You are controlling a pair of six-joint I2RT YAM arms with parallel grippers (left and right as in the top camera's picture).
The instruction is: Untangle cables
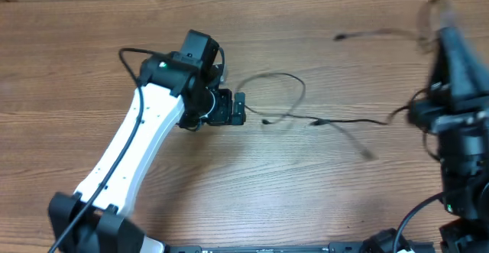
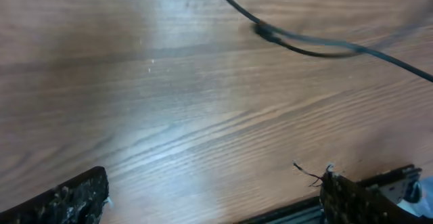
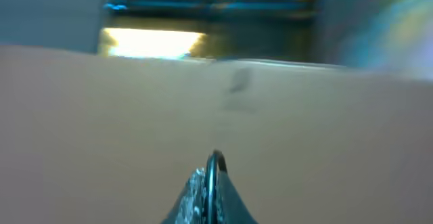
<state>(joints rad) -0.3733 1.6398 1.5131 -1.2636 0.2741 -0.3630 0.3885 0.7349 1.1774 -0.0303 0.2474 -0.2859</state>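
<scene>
**Left hand (image 1: 234,109) open beside the cables (image 1: 284,94)**

It stands spread wide at mid-frame overhead, holding nothing, just left of where they loop on the surface (image 1: 229,199). Best, I judge, to re-grip one strand away from the crossing. Only its own wrist view shows the right hand (image 3: 215,166) pressed closed; whether it pinches a cable I cannot tell.

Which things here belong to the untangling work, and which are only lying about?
Belong to the job:
thin black cables with small plugs
open left gripper
shut right gripper

Only there:
brown wooden table
thick black wire along the white left arm
</scene>
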